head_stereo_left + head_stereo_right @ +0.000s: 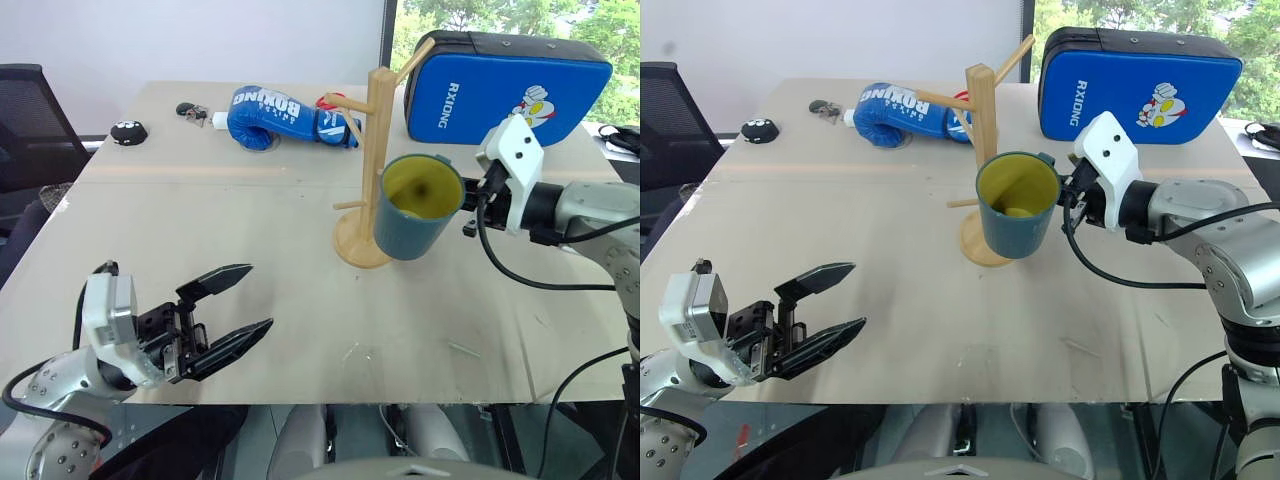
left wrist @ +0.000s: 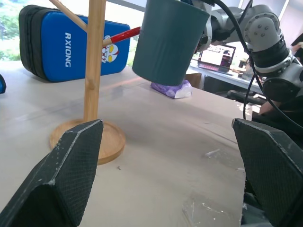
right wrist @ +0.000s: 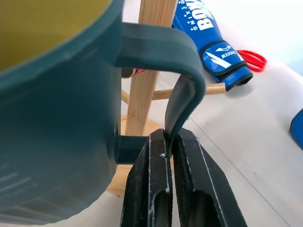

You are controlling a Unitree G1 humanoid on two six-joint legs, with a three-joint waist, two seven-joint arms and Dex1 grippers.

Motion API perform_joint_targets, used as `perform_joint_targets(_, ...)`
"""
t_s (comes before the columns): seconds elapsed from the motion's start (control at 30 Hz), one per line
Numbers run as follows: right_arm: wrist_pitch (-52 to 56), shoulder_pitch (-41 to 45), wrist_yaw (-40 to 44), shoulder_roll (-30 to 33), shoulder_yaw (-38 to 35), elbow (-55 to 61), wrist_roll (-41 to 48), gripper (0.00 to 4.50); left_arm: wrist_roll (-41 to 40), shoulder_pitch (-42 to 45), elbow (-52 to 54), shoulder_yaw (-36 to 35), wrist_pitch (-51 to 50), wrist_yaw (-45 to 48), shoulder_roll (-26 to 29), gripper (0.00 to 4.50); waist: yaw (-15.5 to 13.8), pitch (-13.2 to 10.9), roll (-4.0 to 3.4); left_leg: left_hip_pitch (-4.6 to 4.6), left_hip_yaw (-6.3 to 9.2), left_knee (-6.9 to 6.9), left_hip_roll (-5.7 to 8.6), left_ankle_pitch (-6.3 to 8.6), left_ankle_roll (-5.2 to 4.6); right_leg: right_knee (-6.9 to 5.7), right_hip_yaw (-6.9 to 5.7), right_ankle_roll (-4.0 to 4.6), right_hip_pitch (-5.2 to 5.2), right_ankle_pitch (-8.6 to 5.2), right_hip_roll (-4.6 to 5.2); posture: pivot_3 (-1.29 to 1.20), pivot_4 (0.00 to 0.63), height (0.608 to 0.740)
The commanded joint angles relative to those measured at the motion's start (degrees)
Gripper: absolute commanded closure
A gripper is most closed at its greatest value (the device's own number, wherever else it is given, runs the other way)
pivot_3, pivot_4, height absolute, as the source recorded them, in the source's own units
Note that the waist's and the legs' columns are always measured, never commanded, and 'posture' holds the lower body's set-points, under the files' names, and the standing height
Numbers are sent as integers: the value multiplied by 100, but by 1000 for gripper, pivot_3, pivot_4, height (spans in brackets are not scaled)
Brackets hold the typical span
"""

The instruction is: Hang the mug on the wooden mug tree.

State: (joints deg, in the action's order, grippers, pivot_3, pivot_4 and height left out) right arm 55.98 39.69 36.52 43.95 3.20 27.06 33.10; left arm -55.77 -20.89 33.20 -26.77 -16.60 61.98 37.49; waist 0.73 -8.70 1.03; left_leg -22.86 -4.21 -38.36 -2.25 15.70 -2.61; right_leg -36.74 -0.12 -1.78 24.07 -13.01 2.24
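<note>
The slate-blue mug with a yellow inside hangs in the air, mouth up and tilted toward me. My right gripper is shut on its loop handle, the fingers pinching the handle's lower part. The mug sits just right of the wooden mug tree's post, above its round base. A red-tipped peg points toward the mug. My left gripper is open and holds nothing, well above the table's near left part, pointing at the tree.
A blue boxing glove and a coiled red cord lie behind the tree. A blue kick pad stands at the back right. Keys and a small black object lie at the back left. Bare tabletop lies between my grippers.
</note>
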Motion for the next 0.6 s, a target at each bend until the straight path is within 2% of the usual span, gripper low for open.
perform_joint_targets(0.03,50,542,-44,-206,317,-173,-202,4479,-111,-29,225,-135,-4,-111,-13,0,19,0,0,0,-6,0,-1,0,0,-2,5,0,6,1,-1,0,150,740)
perform_joint_targets(0.23,222,1044,-187,-696,966,-637,-565,4479,-60,-64,293,-83,-22,-318,-103,0,12,0,2,-2,-9,1,-1,0,0,-2,4,0,7,1,0,0,150,740)
perform_joint_targets(0.33,195,904,-40,-521,991,-510,-683,3660,-62,-61,293,-99,-51,-443,-122,0,-18,0,2,-10,-6,1,0,0,0,0,0,1,9,1,2,0,150,740)
perform_joint_targets(0.37,188,814,-2,-495,828,-403,-602,3075,-53,-50,283,-109,-43,-490,-130,0,-26,0,3,-10,-4,1,2,0,0,-1,-2,1,10,1,4,0,150,740)
perform_joint_targets(0.43,85,571,168,-357,486,-154,-420,2315,-58,-25,250,-129,-30,-542,-136,0,-40,0,3,-15,0,1,4,0,0,2,-6,1,10,1,8,0,150,740)
perform_joint_targets(0.6,-337,-386,678,52,-457,380,19,2315,-32,-22,130,-121,6,-464,-152,0,-19,0,4,-15,-1,1,5,3,-5,4,-8,-2,8,1,10,0,150,740)
